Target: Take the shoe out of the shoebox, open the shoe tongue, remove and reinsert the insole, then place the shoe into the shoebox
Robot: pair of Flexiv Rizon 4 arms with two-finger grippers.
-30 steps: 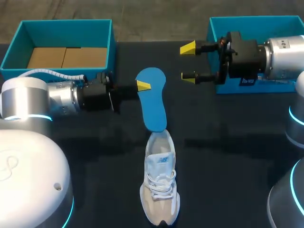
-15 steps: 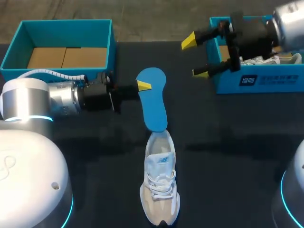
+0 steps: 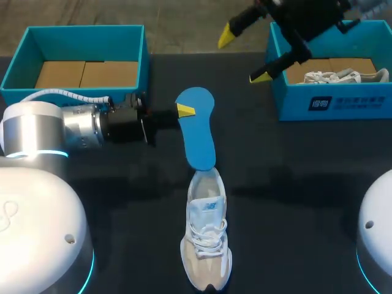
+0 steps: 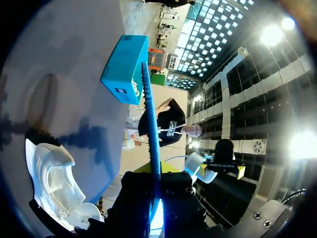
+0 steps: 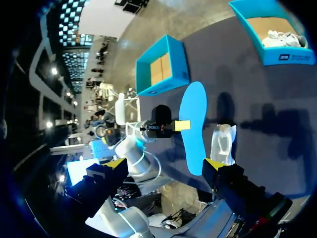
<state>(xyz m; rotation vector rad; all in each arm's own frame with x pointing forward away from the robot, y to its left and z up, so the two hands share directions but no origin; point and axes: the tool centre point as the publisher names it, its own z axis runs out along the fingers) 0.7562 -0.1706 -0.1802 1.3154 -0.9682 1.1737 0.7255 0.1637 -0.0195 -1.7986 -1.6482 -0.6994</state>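
While black table (image 3: 294,184) carries everything: open shoebox (image 3: 79,55) at far left corner. Shoe (image 3: 207,239) mid-table by near edge, long axis near-to-far, toe to near edge, heel opening to far edge. Insole (image 3: 197,128) in line with shoe, held in the air well above table. Left gripper (image 3: 184,111), nearer arm, clamps insole's far-left edge. Right gripper (image 3: 243,57) spread wide, raised near far right corner.
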